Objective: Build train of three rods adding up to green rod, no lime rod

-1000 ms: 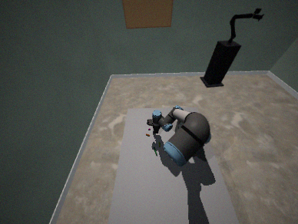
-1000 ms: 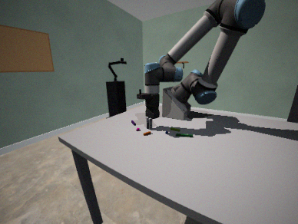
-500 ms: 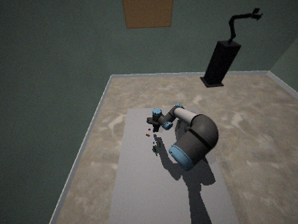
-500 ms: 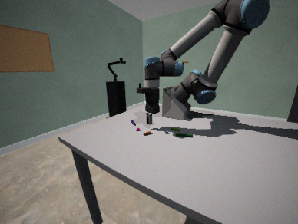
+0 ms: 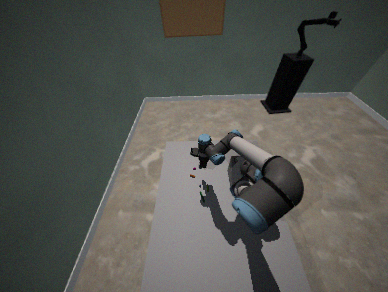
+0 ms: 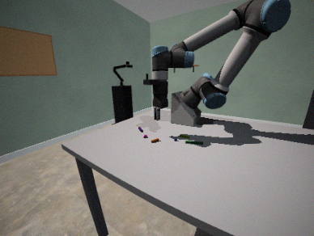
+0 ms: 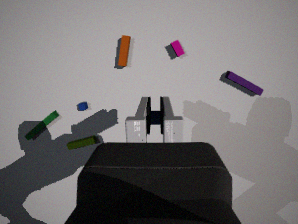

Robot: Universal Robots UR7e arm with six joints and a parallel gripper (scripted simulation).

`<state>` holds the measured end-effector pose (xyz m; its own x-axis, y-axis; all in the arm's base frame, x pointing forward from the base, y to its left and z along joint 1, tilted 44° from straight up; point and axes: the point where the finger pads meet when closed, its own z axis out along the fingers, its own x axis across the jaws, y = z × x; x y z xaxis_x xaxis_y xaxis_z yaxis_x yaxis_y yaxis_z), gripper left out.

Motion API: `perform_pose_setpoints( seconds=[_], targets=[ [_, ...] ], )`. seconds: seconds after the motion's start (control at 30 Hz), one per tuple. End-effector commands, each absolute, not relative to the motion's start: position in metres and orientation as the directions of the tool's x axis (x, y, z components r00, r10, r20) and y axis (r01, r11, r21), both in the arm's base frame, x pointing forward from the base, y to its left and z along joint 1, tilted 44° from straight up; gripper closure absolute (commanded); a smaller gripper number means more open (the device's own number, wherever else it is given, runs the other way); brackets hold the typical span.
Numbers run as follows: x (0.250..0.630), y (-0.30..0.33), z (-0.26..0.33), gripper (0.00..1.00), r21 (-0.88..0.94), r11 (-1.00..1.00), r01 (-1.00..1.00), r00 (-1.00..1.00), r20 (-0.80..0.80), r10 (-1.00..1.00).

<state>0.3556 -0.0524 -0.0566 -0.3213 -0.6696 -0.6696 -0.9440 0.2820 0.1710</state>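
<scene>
My gripper hangs above the far part of the table and is shut on a short grey rod, held upright between the fingers. It also shows in the top view. On the table below lie an orange rod, a magenta rod, a purple rod and a small blue rod. A green rod and a lime rod lie in the arm's shadow. In the exterior view the orange rod, the blue rod and the green rod lie apart from each other.
The arm's grey base block stands on the table just behind the rods. A black pedestal with a small arm stands on the floor beyond the table. The table's near edge is far from the rods.
</scene>
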Motion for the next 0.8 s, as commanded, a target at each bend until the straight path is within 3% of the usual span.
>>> perform_pose_setpoints(
  seconds=[0.0,0.4,0.77],
  targets=[
    [0.355,-0.060,-0.048,0.76,0.171,0.282,-0.944,-0.321,-0.670,-0.669],
    [0.356,-0.059,-0.046,0.76,0.170,0.281,-0.945,-0.320,-0.670,-0.670],
    [0.389,0.007,0.020,0.76,0.112,0.223,-0.968,-0.238,-0.682,-0.692]
  ],
)
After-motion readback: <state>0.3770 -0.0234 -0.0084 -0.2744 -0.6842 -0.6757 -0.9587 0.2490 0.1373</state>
